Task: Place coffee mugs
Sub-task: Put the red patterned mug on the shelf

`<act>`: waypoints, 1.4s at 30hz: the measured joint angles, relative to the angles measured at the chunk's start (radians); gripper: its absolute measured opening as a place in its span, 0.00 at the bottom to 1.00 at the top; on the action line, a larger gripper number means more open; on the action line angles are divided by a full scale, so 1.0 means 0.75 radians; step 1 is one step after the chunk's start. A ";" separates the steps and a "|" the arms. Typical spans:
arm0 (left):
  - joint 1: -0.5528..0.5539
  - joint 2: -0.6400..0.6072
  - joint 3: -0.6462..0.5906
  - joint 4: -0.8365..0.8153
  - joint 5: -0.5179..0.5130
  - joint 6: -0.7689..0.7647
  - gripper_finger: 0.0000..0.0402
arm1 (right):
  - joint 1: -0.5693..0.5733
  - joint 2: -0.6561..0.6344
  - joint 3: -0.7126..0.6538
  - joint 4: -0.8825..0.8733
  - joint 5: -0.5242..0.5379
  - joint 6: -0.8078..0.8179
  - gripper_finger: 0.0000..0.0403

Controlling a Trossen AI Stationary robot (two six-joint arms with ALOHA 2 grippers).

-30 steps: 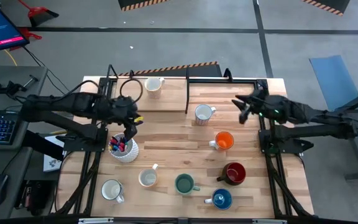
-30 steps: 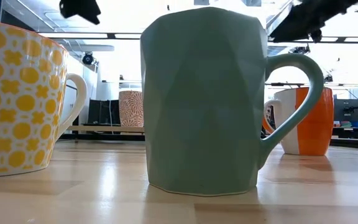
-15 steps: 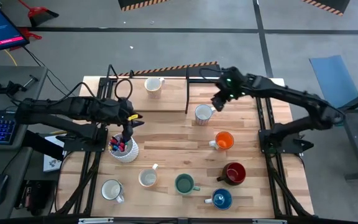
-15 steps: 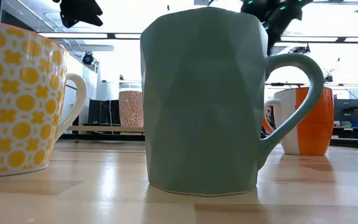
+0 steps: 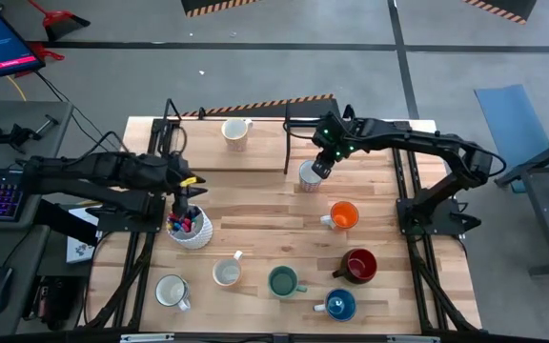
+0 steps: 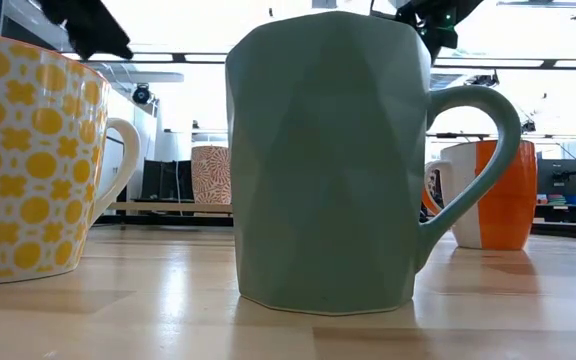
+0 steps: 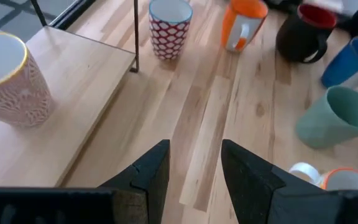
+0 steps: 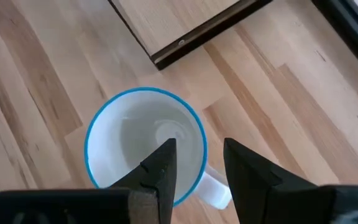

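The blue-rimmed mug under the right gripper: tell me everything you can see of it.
The blue-rimmed mug is white inside, with a red-and-white patterned wall in the left wrist view and a white side handle. It looks ceramic, stands upright and empty on the wooden table, beside the raised board's edge. The right gripper hovers open above it; contact isn't visible.

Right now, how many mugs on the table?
8: cream mug at the far edge, blue-rimmed mug, orange, dark red, blue, green, two whites.

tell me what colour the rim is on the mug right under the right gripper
Blue: the mug has a thin blue rim around a white inside, clearest in the right wrist view, under the open right gripper.
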 joint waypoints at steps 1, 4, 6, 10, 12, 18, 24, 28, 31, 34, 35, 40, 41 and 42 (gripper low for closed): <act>0.000 -0.039 -0.047 0.048 0.002 -0.016 0.33 | 0.000 0.000 0.000 -0.001 0.001 0.004 0.28; 0.000 -0.124 -0.147 0.166 0.019 -0.037 0.33 | 0.000 0.003 0.000 0.003 0.001 0.002 0.28; 0.000 -0.158 -0.181 0.201 0.038 -0.038 0.33 | 0.003 0.015 0.000 0.013 0.001 -0.003 0.28; -0.001 -0.198 -0.209 0.202 0.041 -0.037 0.33 | 0.007 0.062 0.000 0.018 0.000 -0.012 0.28; -0.001 -0.210 -0.211 0.193 0.041 -0.043 0.33 | 0.012 0.088 -0.001 0.021 0.000 -0.013 0.28; -0.001 -0.226 -0.210 0.197 0.041 -0.051 0.33 | 0.012 0.154 -0.001 0.049 0.007 -0.023 0.28; -0.001 -0.225 -0.210 0.196 0.041 -0.051 0.33 | 0.012 0.202 -0.002 0.054 0.006 -0.024 0.28; -0.001 -0.225 -0.210 0.196 0.041 -0.052 0.33 | 0.012 0.234 -0.002 0.056 -0.012 -0.024 0.28; -0.001 -0.225 -0.210 0.196 0.041 -0.052 0.33 | 0.012 0.241 -0.002 0.058 -0.030 -0.009 0.28; -0.001 -0.225 -0.210 0.196 0.041 -0.052 0.33 | 0.012 0.243 -0.002 0.057 -0.032 0.011 0.28; -0.001 -0.225 -0.210 0.196 0.041 -0.052 0.33 | 0.012 0.243 -0.002 0.057 -0.033 0.012 0.27; -0.001 -0.225 -0.209 0.196 0.041 -0.053 0.33 | 0.012 0.243 -0.002 0.056 -0.031 0.018 0.14; -0.001 -0.225 -0.209 0.196 0.041 -0.053 0.33 | 0.012 0.243 -0.002 0.056 -0.032 0.028 0.10; -0.001 -0.225 -0.209 0.196 0.041 -0.053 0.33 | 0.012 0.243 -0.002 0.058 -0.032 0.039 0.05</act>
